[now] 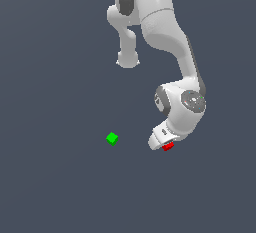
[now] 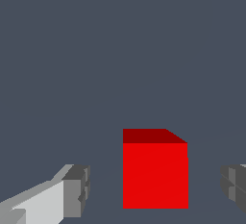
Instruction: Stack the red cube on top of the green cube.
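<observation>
Featureless slate-grey ground fills both views and carries only the two cubes. Nearest, in the wrist view, the red cube [image 2: 154, 175] sits between the two grey fingertip pads [image 2: 77, 190], with open ground visible on each side of it; I read the gripper [image 2: 156, 189] as spread wide and holding nothing, the cube resting on the ground about as close to one pad as to the other. In the exterior view the white Franka hand [image 1: 162, 138] hangs low over the same cube [image 1: 168, 146], which shows only as a red sliver at its lower edge, so the fingers themselves are hidden there. Farther off, toward the exterior view's left, the green cube [image 1: 112, 138] stands alone, well apart from the red one and untouched. I judge the step in hand to be the grasp, with the stack not yet begun. To do it well I would keep the cube centred between the pads, check that the pads face two opposite flat sides squarely, and only then close, so the cube is not nudged or turned.
</observation>
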Motion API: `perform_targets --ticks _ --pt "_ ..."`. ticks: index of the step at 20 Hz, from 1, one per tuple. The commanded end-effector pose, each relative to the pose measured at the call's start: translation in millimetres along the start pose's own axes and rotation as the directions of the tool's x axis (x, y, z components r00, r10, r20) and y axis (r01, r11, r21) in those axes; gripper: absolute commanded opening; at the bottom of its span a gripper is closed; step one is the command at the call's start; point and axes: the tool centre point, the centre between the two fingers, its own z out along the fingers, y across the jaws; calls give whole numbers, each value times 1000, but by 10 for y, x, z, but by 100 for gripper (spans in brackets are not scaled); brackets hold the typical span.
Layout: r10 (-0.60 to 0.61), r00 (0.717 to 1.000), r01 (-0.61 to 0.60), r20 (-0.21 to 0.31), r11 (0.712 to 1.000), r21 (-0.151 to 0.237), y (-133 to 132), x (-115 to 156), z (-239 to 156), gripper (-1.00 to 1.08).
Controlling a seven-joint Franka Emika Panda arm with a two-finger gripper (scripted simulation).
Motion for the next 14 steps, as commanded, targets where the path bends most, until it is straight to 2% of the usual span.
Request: perform_targets --ticks 1,9,10,14 --pt "-1 1000 1 1 1000 0 -2 -9 146 100" --pt "-1 1000 1 1 1000 0 -2 6 281 100" --pt "-1 1000 1 1 1000 0 -2 6 281 -100" --pt "-1 1000 1 1 1000 0 -2 6 281 -100"
